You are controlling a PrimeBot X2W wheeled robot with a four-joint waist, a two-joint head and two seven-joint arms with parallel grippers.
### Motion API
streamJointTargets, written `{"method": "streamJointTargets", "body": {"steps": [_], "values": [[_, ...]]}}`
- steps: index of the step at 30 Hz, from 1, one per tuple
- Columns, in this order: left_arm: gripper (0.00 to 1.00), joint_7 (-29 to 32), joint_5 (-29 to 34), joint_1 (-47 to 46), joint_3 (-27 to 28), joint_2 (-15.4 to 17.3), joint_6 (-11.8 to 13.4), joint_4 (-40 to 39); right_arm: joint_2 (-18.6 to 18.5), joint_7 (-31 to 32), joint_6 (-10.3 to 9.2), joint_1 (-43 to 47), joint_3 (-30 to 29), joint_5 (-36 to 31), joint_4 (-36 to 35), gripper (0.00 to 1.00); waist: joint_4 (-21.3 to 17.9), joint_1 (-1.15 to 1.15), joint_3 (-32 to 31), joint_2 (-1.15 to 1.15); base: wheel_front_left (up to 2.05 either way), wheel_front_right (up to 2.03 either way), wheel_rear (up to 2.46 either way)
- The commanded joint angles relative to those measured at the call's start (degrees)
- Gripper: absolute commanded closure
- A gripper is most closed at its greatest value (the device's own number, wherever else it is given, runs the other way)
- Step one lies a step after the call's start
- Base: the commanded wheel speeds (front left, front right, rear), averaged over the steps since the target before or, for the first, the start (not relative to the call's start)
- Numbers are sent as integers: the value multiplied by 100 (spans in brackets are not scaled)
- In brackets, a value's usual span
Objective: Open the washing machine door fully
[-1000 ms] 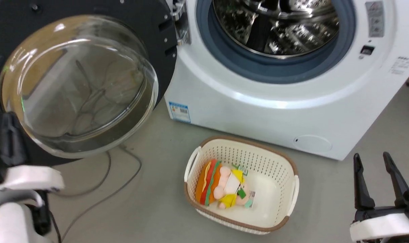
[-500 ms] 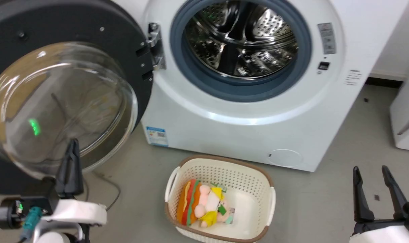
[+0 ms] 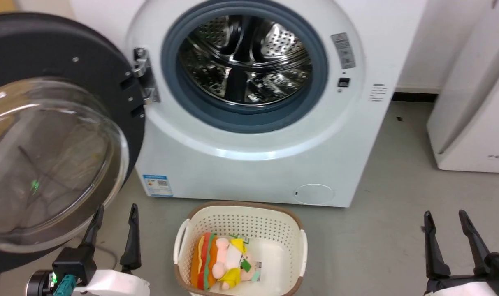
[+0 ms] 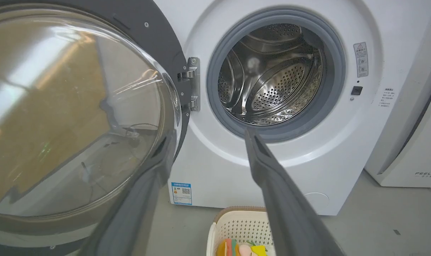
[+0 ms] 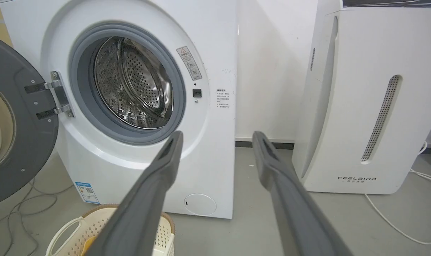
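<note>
Black washing machine door [image 3: 47, 49] wide open — left gripper [image 3: 117, 209], right gripper [image 3: 444, 213], jaws spread (both clear of it)

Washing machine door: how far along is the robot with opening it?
Done: the washing machine door is swung wide on its hinge, baring the steel drum. In hand: nothing; the left end effector and right end effector hover open, gripping nothing. Left: seemingly nothing.

A laundry corner of a plain room: a white washer [image 3: 241, 172] on bare grey floor [image 3: 389, 234] against a white wall [image 5: 268, 71], a basket [image 3: 241, 224] before it, another white appliance [image 3: 475, 115] beside it.
</note>
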Motion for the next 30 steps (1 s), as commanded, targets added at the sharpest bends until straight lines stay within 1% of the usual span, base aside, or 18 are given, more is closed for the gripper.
{"method": "streamJointTargets", "body": {"steps": [1, 7, 8, 30], "values": [[0, -25, -11, 108, 5, -28, -15, 37, 16, -25, 5, 94, 18, 21, 2, 0, -104, 1, -29, 0, 0, 0, 0], [0, -25, 38, 216, 34, -75, 31, 155, 16, -25, 5, 116, 85, 19, 21, 0, -287, 1, -47, 0, 0, 0, 0], [100, 0, 19, 140, 11, -51, 24, 148, 0, 0, 0, 74, 85, 0, 14, 100, -288, 1, -46, 0, 0, 0, 0], [100, 240, 89, 135, -108, -70, 132, -2, 2, 235, 1, -9, 195, -74, -22, 100, -330, 1, -16, 0, 0, 0, 0]]}}
